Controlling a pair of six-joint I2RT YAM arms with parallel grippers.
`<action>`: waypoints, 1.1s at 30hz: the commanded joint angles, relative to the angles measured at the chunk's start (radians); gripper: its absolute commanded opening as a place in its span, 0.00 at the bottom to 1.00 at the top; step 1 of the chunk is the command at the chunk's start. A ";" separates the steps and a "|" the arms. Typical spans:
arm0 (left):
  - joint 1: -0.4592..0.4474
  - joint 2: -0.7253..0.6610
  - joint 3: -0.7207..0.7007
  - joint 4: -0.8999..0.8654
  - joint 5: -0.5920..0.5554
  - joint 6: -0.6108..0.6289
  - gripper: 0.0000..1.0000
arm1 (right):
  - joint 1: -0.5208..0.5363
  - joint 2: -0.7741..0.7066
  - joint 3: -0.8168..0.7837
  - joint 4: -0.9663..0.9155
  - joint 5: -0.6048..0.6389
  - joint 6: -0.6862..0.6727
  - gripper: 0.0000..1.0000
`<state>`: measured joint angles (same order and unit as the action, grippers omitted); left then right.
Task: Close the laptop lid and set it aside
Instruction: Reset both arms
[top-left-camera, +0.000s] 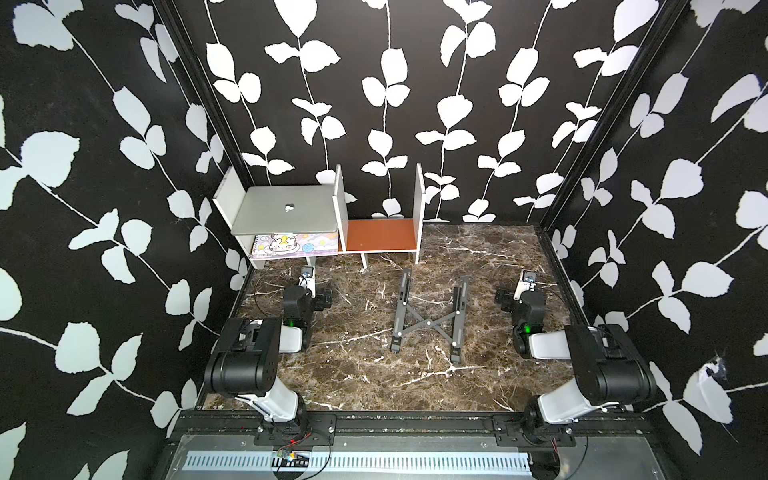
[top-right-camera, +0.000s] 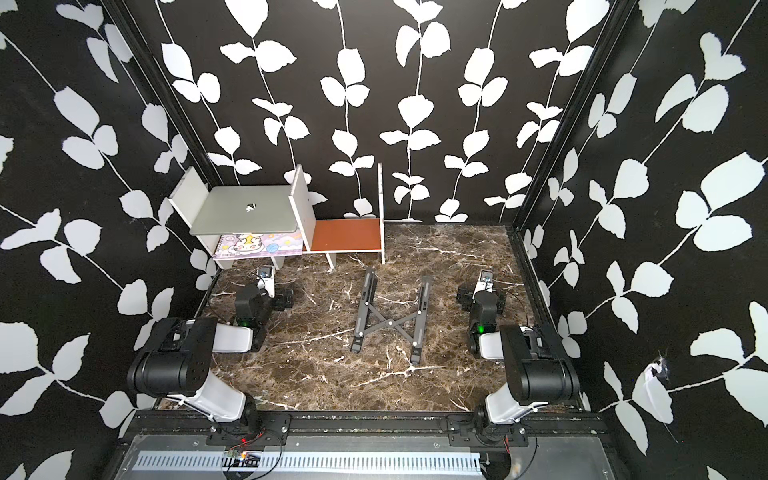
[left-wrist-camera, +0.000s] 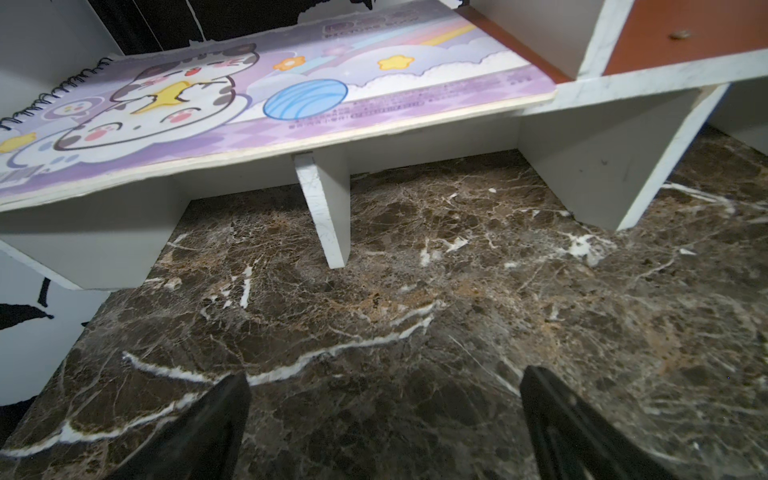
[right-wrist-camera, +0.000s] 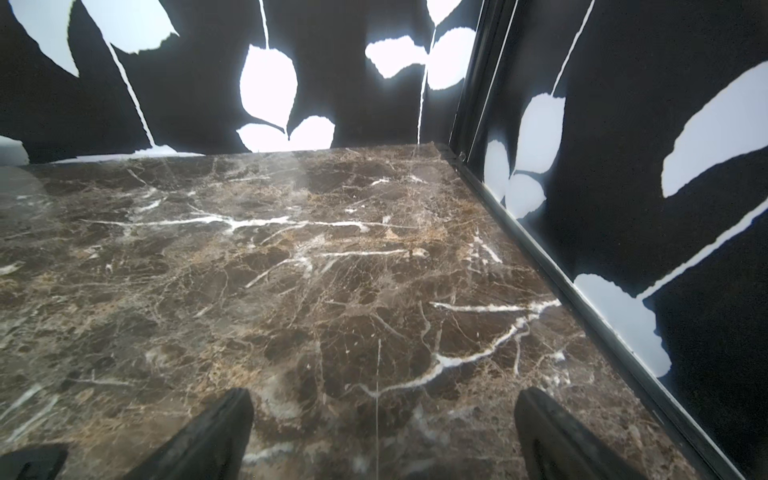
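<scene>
The marble table (top-left-camera: 478, 266) carries a white shelf (top-left-camera: 419, 195) at its back. Only the top views show the laptop (top-left-camera: 270, 214) there, lid (top-right-camera: 232, 214) shut, in the left bay above the notebook (left-wrist-camera: 291, 95). Wrist views show left gripper (left-wrist-camera: 384, 380) and right gripper (right-wrist-camera: 384, 394) spread wide over marble.

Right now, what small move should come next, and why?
Probably none; I'd end here. The laptop lies shut in the shelf, above the notebook, and the left pincer and right pincer are open, empty, over the table.
</scene>
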<state>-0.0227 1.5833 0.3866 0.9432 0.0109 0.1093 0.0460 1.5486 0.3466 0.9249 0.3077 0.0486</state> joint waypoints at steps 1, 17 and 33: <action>-0.001 -0.006 0.013 0.003 0.011 0.009 0.99 | 0.002 0.000 0.005 0.062 -0.007 -0.010 1.00; 0.002 -0.008 -0.022 0.069 0.019 0.013 0.99 | 0.002 0.001 0.004 0.066 -0.007 -0.010 1.00; 0.000 0.039 -0.207 0.459 -0.009 0.004 0.99 | 0.002 0.001 0.005 0.064 -0.007 -0.010 1.00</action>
<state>-0.0227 1.6238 0.1837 1.3449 0.0139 0.1135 0.0460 1.5486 0.3466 0.9424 0.3065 0.0422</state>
